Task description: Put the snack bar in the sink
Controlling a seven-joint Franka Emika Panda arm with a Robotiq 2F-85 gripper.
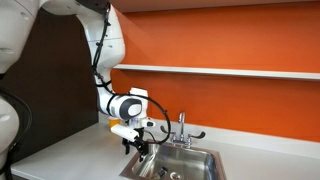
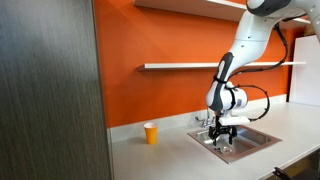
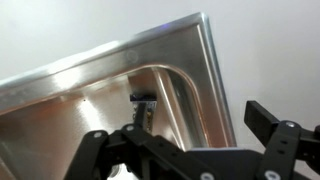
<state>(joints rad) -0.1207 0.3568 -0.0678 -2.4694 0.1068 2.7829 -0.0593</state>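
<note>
jaws: gripper [image 3: 180, 140] set wide, nothing between the fingers; it hangs over the sink in both exterior views [image 1: 140, 148] [image 2: 222, 135]
bar: small dark bar [image 3: 143, 101] down inside the sink, close to the basin's corner wall; too small to make out in the exterior views
bar vs jaws: in the wrist view it lies ahead of the jaws and a little toward the left finger, apart from both, no contact
bar axis: looks to run roughly up-down in the wrist view, away from the jaws; it shows short, so I can't tell if it lies flat or leans on the wall
sink: steel rim [image 3: 120, 55] runs diagonally beyond the bar; basin set into the desk [image 1: 190, 160] [image 2: 245, 140]
desk: pale top [image 3: 270, 60] outside the rim
faucet: chrome faucet [image 1: 182, 128] at the sink's back edge, beyond the gripper
cup: orange cup [image 2: 151, 133] on the desk, well apart from the sink, not involved
stage (judgement): bar looks already in the sink and let go; what's left is to lift the arm clear
</note>
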